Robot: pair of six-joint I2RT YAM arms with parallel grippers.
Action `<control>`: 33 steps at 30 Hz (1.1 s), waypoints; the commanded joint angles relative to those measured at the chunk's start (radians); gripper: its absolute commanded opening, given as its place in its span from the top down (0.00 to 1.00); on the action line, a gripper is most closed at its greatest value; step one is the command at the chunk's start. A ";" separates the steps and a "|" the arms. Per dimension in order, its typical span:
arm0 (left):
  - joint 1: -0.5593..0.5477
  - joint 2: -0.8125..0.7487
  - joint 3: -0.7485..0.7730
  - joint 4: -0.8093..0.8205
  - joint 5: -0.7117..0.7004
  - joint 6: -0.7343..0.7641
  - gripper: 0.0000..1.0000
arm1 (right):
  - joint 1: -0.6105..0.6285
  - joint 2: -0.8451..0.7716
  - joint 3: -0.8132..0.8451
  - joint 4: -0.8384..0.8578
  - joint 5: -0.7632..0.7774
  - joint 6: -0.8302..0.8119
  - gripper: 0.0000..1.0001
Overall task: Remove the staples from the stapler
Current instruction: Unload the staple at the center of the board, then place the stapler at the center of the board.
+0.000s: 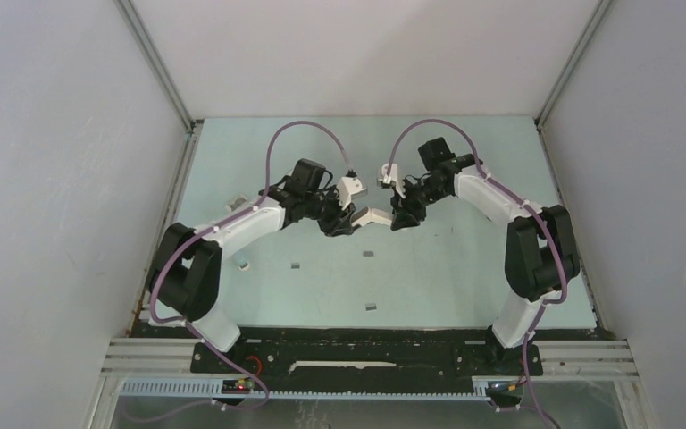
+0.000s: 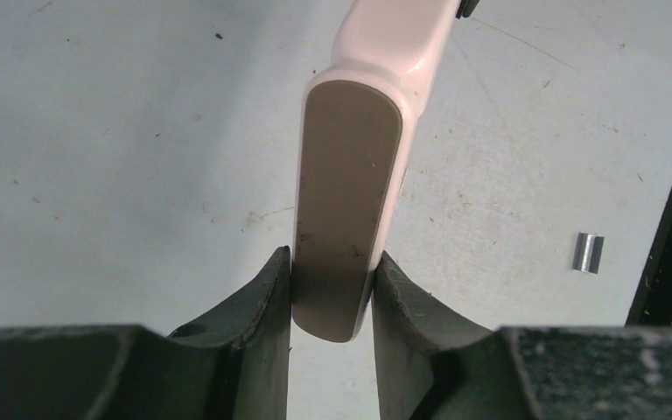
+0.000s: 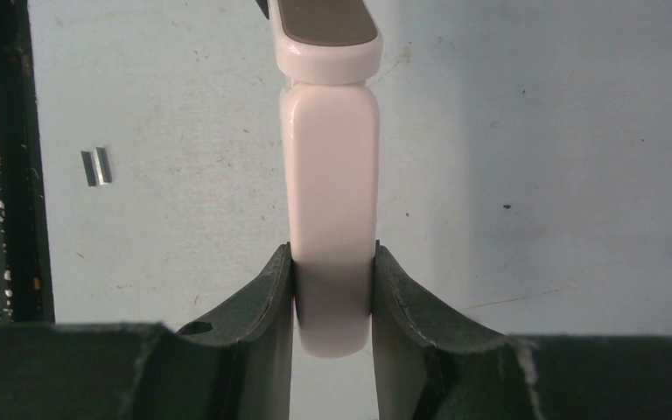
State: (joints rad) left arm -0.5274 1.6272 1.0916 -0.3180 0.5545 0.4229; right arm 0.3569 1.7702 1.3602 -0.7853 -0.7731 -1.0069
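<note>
A pale pink-white stapler (image 1: 371, 216) hangs above the middle of the table, held between both arms. My left gripper (image 1: 344, 223) is shut on the end with the flat grey-brown face (image 2: 350, 192), fingers (image 2: 254, 306) pressed against both its sides. My right gripper (image 1: 399, 219) is shut on the glossy white end (image 3: 331, 175), which meets a grey-topped part (image 3: 325, 22) further out. Loose staples lie on the table as small grey strips (image 1: 296, 264) (image 1: 368, 252) (image 1: 371, 307). One strip (image 2: 588, 252) shows in the left wrist view and one (image 3: 96, 166) in the right wrist view.
A small whitish object (image 1: 232, 204) lies just behind the left arm and another (image 1: 244, 264) nearer the front. The black rail (image 1: 366, 338) runs along the table's near edge. Grey walls (image 1: 71, 179) close in the left, right and back sides.
</note>
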 commanded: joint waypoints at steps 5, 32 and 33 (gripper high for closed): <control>0.022 -0.040 0.013 0.063 0.066 -0.262 0.80 | -0.029 -0.024 -0.007 -0.041 -0.183 0.105 1.00; 0.172 -0.672 -0.469 0.590 -0.428 -0.647 0.04 | -0.177 -0.174 -0.057 -0.232 -0.251 0.024 1.00; 0.176 -0.685 -0.477 0.582 -0.465 -0.660 0.02 | -0.195 -0.181 -0.064 -0.230 -0.228 0.032 1.00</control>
State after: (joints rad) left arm -0.3695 0.9962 0.6525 0.2310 0.2356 -0.1806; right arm 0.2146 1.6585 1.3128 -0.9726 -1.0592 -0.9527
